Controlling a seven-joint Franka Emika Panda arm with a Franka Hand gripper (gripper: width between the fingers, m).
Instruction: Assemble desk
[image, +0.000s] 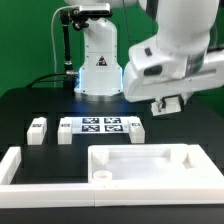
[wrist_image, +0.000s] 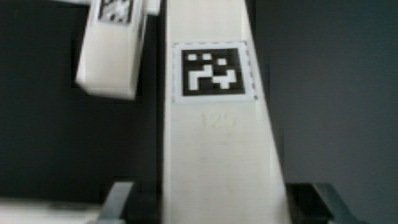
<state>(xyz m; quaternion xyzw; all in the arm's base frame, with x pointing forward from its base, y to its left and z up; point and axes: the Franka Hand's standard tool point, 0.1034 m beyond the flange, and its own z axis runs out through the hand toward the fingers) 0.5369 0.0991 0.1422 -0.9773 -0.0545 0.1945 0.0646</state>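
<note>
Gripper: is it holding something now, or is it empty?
Holding. In the wrist view, the gripper has a white tagged leg block tight between its two black fingers.

White glossy arm — rounded casings; base bears black triangular mark.

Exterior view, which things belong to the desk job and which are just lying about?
Job: tabletop panel, leg blocks on the table, held leg block, gripper.
Lying about: marker board, border wall.
</note>
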